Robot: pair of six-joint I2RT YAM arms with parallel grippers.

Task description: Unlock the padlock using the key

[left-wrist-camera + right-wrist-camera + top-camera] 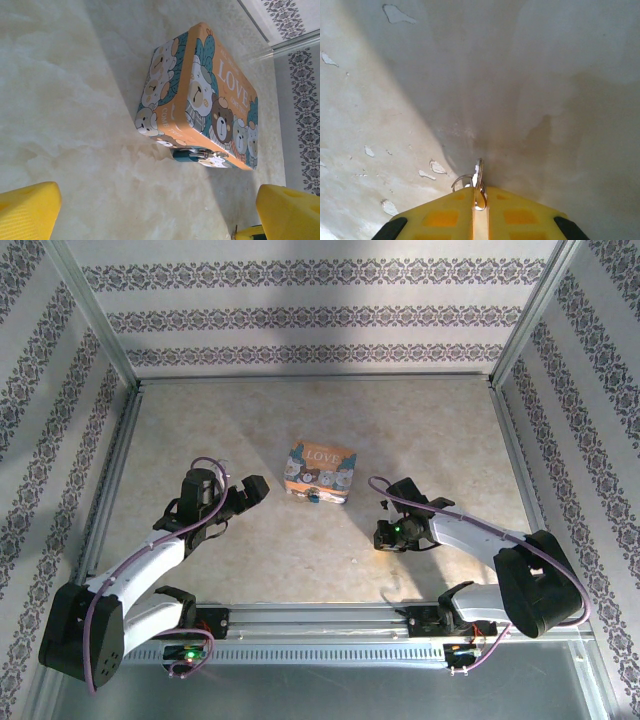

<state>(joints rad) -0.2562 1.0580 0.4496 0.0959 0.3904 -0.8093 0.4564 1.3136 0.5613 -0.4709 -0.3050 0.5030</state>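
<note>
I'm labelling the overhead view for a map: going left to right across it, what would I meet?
left arm → patterned box → right arm. The padlock overlaps the box, so it is left out.

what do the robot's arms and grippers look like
The left arm and right arm have white shells, bulky black joints and a purple cable running along each. The left gripper and right gripper have blocky bright yellow fingers; the right's show square recesses.

Teal-and-silver padlock (192, 155) sits at the box's (200, 95) front; thin key (478, 176) stands edgewise, between the right hand's fingers.
</note>
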